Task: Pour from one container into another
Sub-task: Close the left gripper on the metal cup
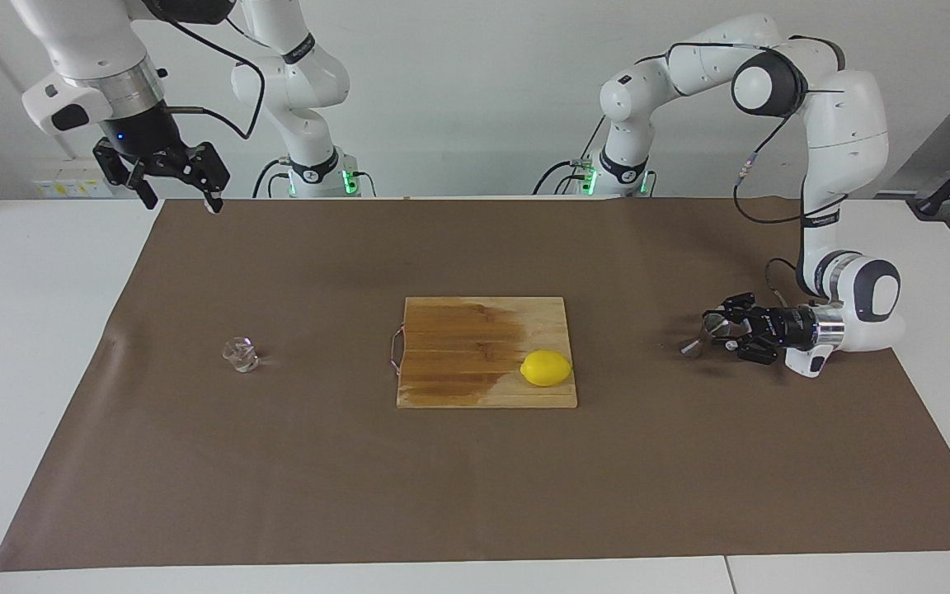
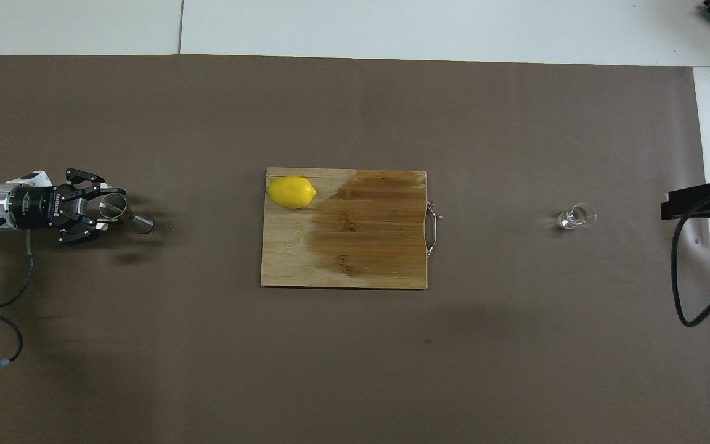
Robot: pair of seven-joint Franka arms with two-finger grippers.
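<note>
Your left claw is low at the left arm's end of the brown table cover, lying almost level, and its fingers are pinched on the upper cone of the steel jigger, right at the rim end. The jigger leans over in that grip, its other cone resting on the cover and pointing toward the cutting board.

Expect the jigger to be light, rigid and slick: polished metal tapering away from the fingers, so it may slide or swivel in the pinch when you lift. I would judge the narrow waist the safer place to hold, since the cones on either side would stop it slipping through (a grip on the flared rim has nothing to catch on). Whether the present hold is firm enough, I cannot tell.

The glass cup stands upright on the cover toward the right arm's end of the table, well apart from the board and from both claws. It looks small, hard and breakable, smooth on the outside, so take it around the round wall with a gentle squeeze and keep it upright until you are over the jigger. How much liquid it holds is not readable.

Your right claw waits high over the end of the cover nearest its own base, fingers spread, holding nothing. A lemon sits on the board, clear of everything.
</note>
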